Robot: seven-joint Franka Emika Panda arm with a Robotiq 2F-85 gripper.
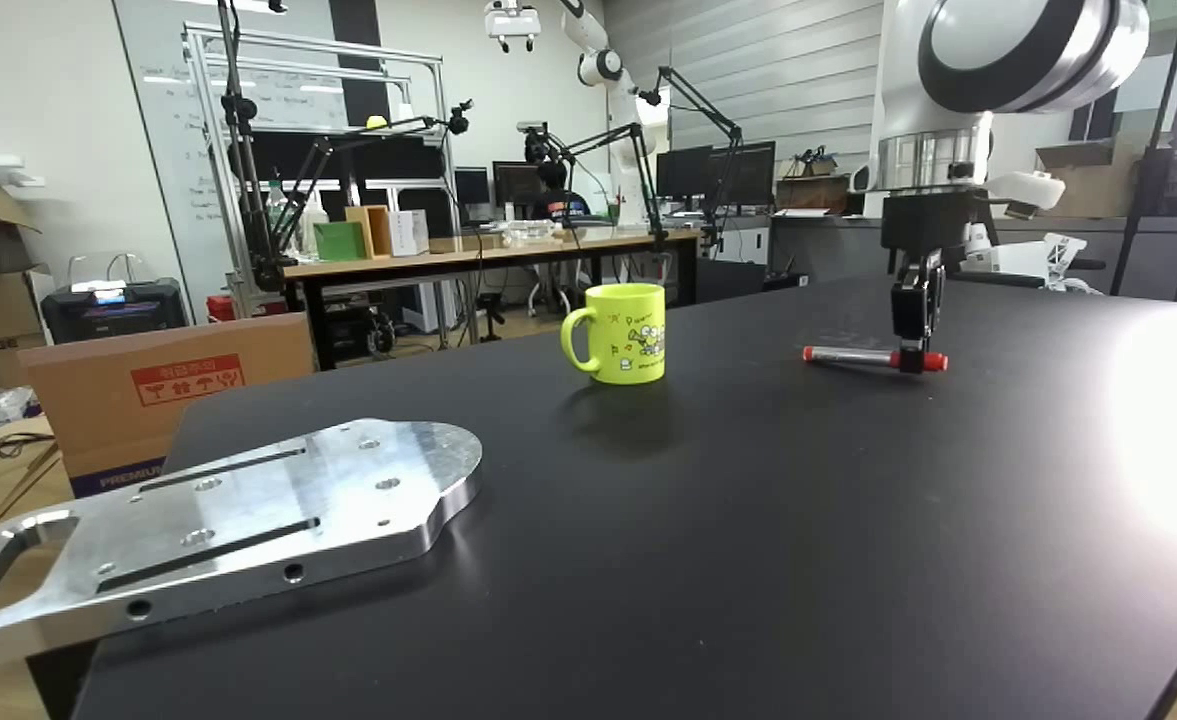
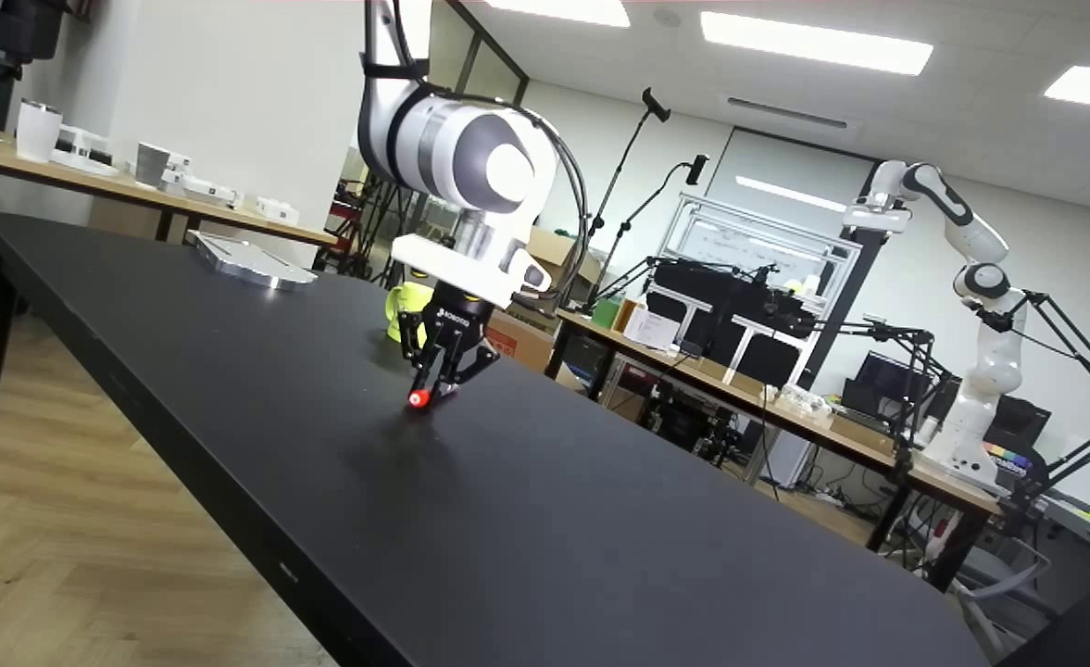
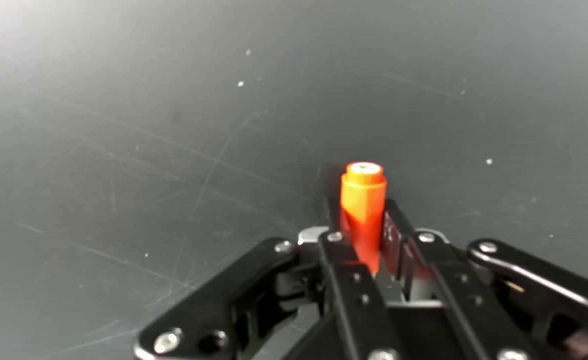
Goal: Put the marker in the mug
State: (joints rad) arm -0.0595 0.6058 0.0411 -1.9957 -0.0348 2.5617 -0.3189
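The slim red marker point(image 1: 851, 356) with a whitish-silver middle lies level, at or very near the surface of the black table point(image 1: 748, 560). I cannot tell if it touches the table. My gripper point(image 1: 914, 358) points down with its fingers on both sides of the marker's red end, closed on it. In the wrist view the orange-red end point(image 3: 363, 195) sticks out between the fingertips point(image 3: 363, 220). The yellow-green mug point(image 1: 630, 335) stands upright, apart from the gripper, its handle facing away from the marker. In an exterior view the gripper partly hides the mug point(image 2: 404, 304).
A silver metal plate with slots and holes point(image 1: 318, 490) lies at the table's end, beyond the mug from the gripper; it also shows in an exterior view point(image 2: 253, 261). A cardboard box point(image 1: 178, 390) stands beside the table. The long table edge point(image 2: 183, 463) runs near the gripper.
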